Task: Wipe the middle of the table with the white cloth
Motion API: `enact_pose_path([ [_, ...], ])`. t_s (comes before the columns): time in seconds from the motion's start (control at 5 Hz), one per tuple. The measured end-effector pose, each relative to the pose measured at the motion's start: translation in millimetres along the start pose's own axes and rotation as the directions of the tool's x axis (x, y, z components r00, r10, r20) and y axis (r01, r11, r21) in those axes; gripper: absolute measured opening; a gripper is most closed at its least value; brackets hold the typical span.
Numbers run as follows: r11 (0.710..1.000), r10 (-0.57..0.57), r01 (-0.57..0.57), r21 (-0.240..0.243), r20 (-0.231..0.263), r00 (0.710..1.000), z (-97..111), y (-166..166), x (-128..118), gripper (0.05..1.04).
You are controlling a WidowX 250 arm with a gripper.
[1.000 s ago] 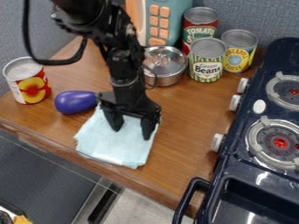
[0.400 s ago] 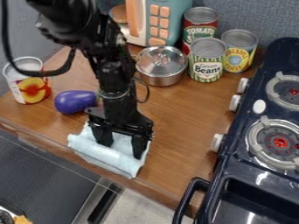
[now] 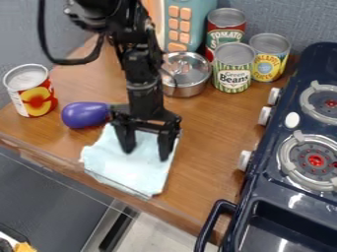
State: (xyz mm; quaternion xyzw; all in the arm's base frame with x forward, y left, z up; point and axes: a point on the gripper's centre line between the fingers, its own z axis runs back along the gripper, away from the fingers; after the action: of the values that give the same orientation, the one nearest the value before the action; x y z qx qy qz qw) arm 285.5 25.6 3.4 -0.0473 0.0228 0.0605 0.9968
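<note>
My gripper (image 3: pixel 145 153): fingers spread, presumably to press broadly.
White cloth (image 3: pixel 121 170): laid out beneath me, likely for dragging.
Toy eggplant (image 3: pixel 85 115): just beside me, a possible snag.

And here's the arm (image 3: pixel 137 64), blk all over, w/ chunky rounded housings (image 3: pixel 99 11) up top, slimmer segs below, thick blk cable (image 3: pixel 66 62), greyish band (image 3: pixel 140 87), blk gripper (image 3: pixel 145 152) w/ 2 blocky fingers (image 3: pixel 125 139).

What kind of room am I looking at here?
Probably a toy kitchen set up in a workroom: there's a small dark stove, a silver lidded pot and a purple eggplant on a wooden counter.
</note>
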Motion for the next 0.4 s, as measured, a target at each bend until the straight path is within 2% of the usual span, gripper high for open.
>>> enact_pose_path([
  [0.2,1.000,-0.023,0.022,0.020,0.014,1.000,0.8,3.0,19.5,0.999],
  [0.4,0.998,-0.049,0.049,0.035,0.016,0.999,0.7,0.4,29.1,0.999],
])
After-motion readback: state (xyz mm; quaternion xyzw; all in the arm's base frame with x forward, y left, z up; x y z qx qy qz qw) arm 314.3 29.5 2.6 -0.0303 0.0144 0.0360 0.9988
